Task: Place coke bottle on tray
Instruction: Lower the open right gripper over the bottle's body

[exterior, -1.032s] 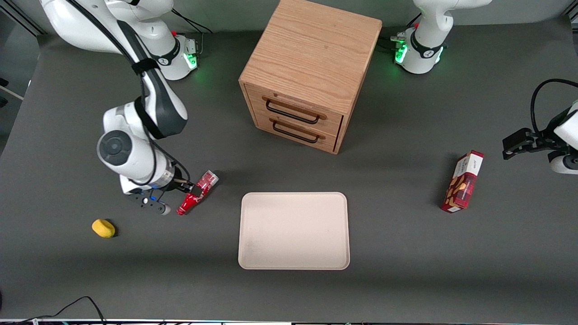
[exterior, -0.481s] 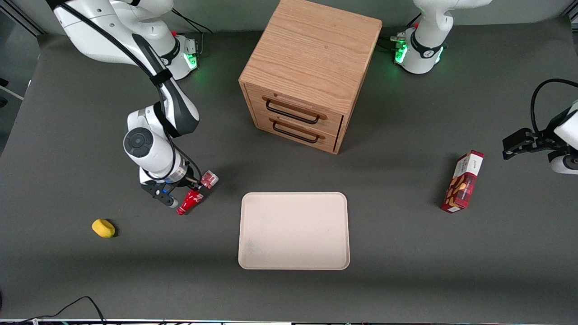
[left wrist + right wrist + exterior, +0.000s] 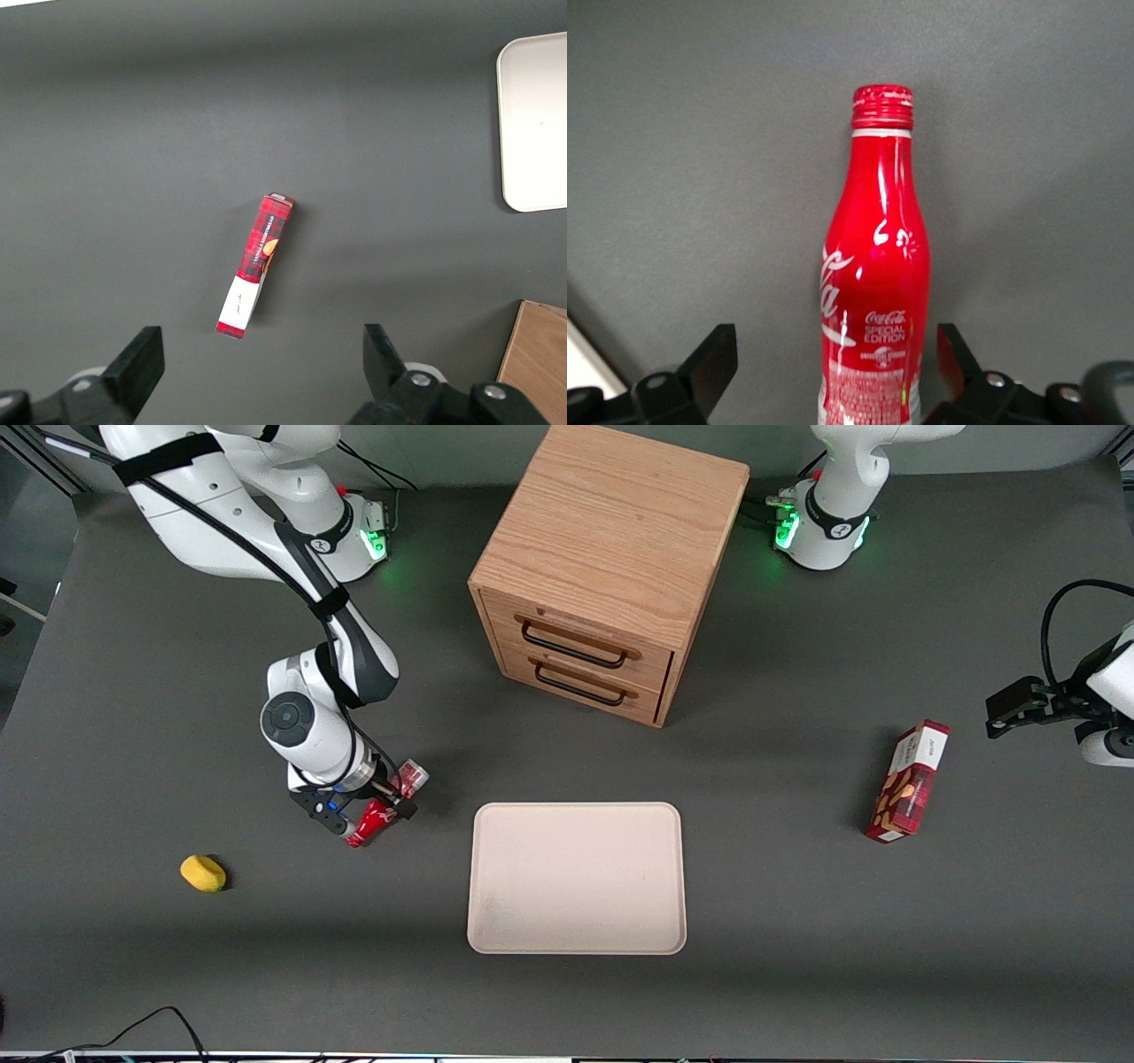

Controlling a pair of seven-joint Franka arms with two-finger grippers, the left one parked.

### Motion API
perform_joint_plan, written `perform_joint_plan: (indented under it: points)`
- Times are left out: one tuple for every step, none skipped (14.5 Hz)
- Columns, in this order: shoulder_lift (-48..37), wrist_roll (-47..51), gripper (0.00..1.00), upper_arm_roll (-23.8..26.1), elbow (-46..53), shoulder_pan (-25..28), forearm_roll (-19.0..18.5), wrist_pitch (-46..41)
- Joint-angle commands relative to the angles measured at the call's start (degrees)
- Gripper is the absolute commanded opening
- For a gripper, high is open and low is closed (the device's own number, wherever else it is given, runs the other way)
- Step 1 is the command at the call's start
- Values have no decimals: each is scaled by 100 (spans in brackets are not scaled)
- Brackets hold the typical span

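Bottle straddled, grasp not yet made

The coke bottle [image 3: 383, 804] is seen lying on the counter [image 3: 797, 921], at roughly nine o'clock from the tray [image 3: 576, 878] and just beside it. The gripper [image 3: 368, 810] is set over the bottle's body, its fingers [image 3: 713, 359] spread wide on either side without contact. A centred, firm squeeze on the wider body is advised, since the glossy surface may slip.

Pretty clearly a robotics lab setup: a bench [image 3: 797, 921] covered in plain dark grey matting, with white arm bases [image 3: 819, 522] bolted on at the edge and lit by green status lights. Loose cables [image 3: 133, 1032] are seen trailing around, and a few props like a wooden drawer cabinet [image 3: 611, 567] are laid out.
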Motion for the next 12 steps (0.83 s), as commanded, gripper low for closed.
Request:
perform_joint_plan:
  points:
    - [97,197,100,-18,8,10,-127,143]
    - [115,197,100,-18,8,10,-136,151]
    - [141,197,100,-18,8,10,-145,177]
    - [167,197,100,-18,8,10,-180,195]
    - [194,197,100,-18,8,10,-197,195]
    - [203,205,100,-18,8,10,-206,204]
    - [211,206,99,-18,8,10,-215,204]
    - [220,206,99,-18,8,10,-233,204]
    - [229,206,97,-18,8,10,-276,204]
    - [220,206,85,-18,8,10,-285,204]
    - [220,206,27,-18,8,10,-294,204]
    - [212,206,0,-27,-10,10,-329,204]
